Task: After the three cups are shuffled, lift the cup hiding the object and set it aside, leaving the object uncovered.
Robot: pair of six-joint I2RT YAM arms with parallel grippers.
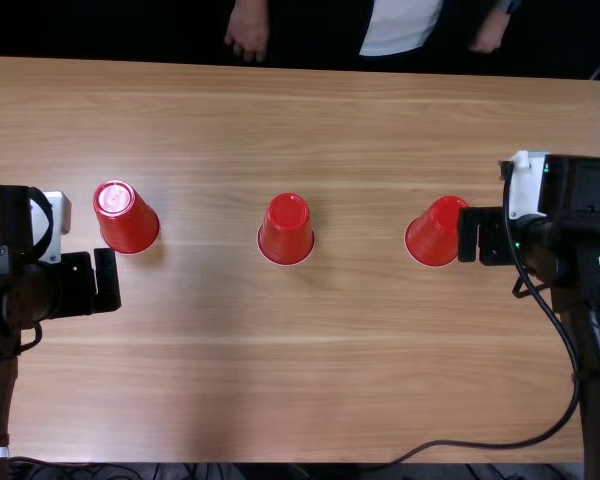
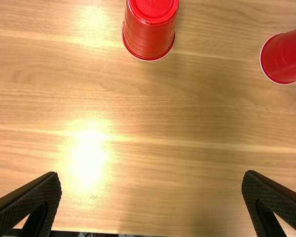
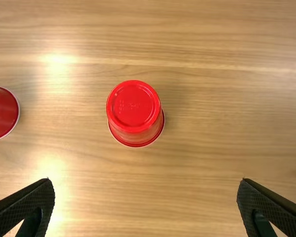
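**Cups.** Three red cups stand in one row across the worktop (image 1: 300,380): left cup (image 1: 127,217), middle cup (image 1: 286,230) and right cup (image 1: 437,232). Each is mouth down and base up, with its long axis upright. None is tipped or lifted. No object is visible, and nothing on the cups marks which one covers it.

**Left arm** (image 1: 40,285). The left jaws are released, with the fingers (image 2: 34,197) spread wide and nothing between them. The left cup lies ahead of the gap, clear of both fingers.

**Right arm** (image 1: 570,230). The right jaws are likewise released and empty. The right cup lies ahead of them, centred on the gap and not yet between the fingers.

**Governing relation.** The left cup is nearest the left arm and the right cup nearest the right arm. The middle cup stands about midway, well apart from both.

**Judgement.** Whichever cup is chosen, the nearer arm would need to carry its jaws forward and down to straddle the upright wall. It would then lift straight up along that axis, so the hidden object is not dragged.
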